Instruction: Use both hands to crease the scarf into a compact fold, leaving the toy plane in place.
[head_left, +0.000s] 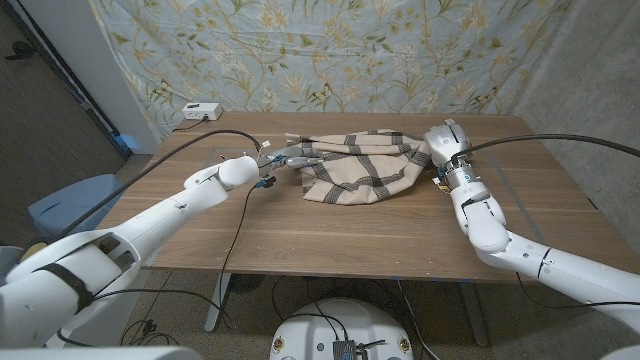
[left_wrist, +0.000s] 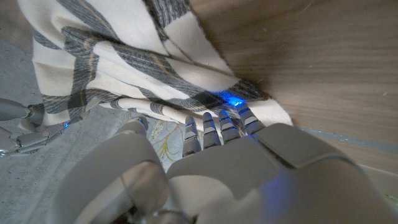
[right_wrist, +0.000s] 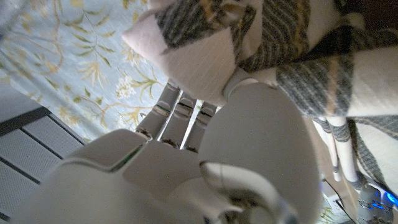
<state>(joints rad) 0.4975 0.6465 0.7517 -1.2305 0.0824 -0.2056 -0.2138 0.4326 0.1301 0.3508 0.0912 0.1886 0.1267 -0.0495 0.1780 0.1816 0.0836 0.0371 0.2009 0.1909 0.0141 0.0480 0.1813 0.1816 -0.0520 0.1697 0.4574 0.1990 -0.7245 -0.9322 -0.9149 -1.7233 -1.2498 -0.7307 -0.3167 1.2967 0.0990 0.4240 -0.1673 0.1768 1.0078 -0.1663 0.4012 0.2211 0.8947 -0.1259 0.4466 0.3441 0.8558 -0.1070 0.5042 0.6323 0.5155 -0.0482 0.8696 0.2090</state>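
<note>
Both hands are seen at the ends of the scarf, which lies bunched near the middle of the wooden bench. One end of the cloth is met by the open left hand, with the fingers tucked under the edge and the cloth lying over them, as the left wrist view shows. The other end is gripped by the right hand, with a corner of cloth caught against the thumb in the right wrist view.

Some folding looks done, since the striped cloth is already doubled over itself in a loose heap. A small, tidy fold has not been made yet. The layers are still puffy and uneven, so more creasing and pressing is judged to be left.

The toy plane cannot be made out. It may be hidden under the cloth, but that cannot be told. The far edge of the scarf is hard to see behind its own humps. A small white box is set on the far corner of the bench, in front of a flowered curtain.
</note>
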